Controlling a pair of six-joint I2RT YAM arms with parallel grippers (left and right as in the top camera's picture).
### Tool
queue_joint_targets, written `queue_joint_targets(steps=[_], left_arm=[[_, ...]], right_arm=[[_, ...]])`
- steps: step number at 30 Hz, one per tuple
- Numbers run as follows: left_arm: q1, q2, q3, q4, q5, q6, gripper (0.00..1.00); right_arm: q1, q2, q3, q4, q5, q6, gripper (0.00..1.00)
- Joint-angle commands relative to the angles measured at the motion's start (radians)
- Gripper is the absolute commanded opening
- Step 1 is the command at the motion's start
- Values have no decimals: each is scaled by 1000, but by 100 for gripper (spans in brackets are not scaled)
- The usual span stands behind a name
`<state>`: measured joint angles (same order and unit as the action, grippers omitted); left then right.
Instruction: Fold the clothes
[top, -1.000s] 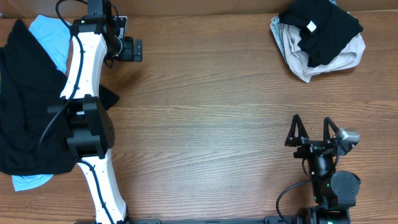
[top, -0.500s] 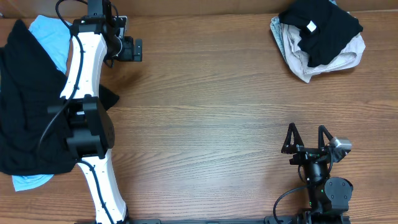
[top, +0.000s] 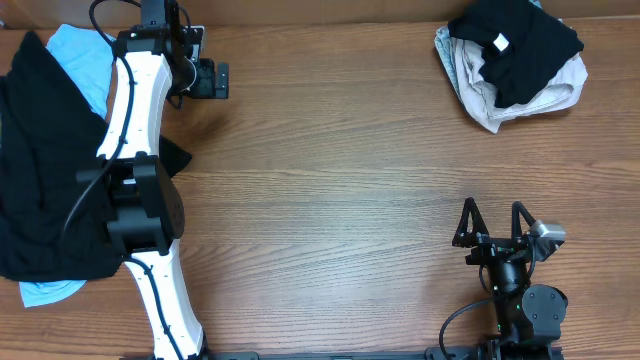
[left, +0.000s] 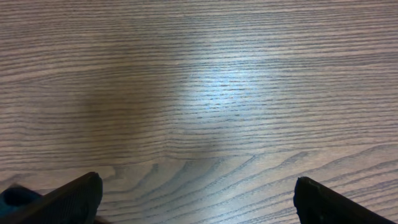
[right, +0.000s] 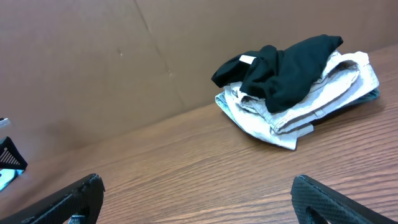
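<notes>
Surface: the counter (top: 350, 200) is brown wood-grain laminate, with the grain running left to right in the overhead view. The left wrist view shows a pale patch of glare on it.

Room: in the right wrist view a plain brown panel (right: 93, 62) stands along the far edge of the counter, marked by a faint diagonal crease.

Clothes, left side: a loose black garment (top: 40, 170) lies spread over the left edge of the counter, partly under the left arm. A light-blue piece (top: 85, 60) shows beyond its far corner and again at its near edge.

Clothes, far right corner: a stacked black garment (top: 520, 45) with a white tag (top: 499, 42) lies crumpled on top of a folded beige piece (top: 480, 95).

Left end effector (top: 215, 78): released, fingers wide apart, grasping nothing, above bare wood just beside the loose garment.

Right end effector (top: 493, 215): released and empty, near the front edge, well apart from the stacked pile.
</notes>
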<state>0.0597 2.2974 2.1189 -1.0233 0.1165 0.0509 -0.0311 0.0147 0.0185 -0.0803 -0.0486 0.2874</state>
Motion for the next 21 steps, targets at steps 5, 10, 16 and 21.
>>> queue_joint_targets(steps=[5,10,16,21], left_arm=[[5,-8,2,3,7,-14,100],[5,-8,2,3,7,-14,100],[5,-8,2,3,6,-13,100],[-6,-58,2,0,6,-13,100]], right_arm=[[4,-12,-11,2,-6,2,100],[4,-12,-11,2,-6,2,100],[4,-12,-11,2,-6,2,100],[4,-12,-11,2,-6,2,100]])
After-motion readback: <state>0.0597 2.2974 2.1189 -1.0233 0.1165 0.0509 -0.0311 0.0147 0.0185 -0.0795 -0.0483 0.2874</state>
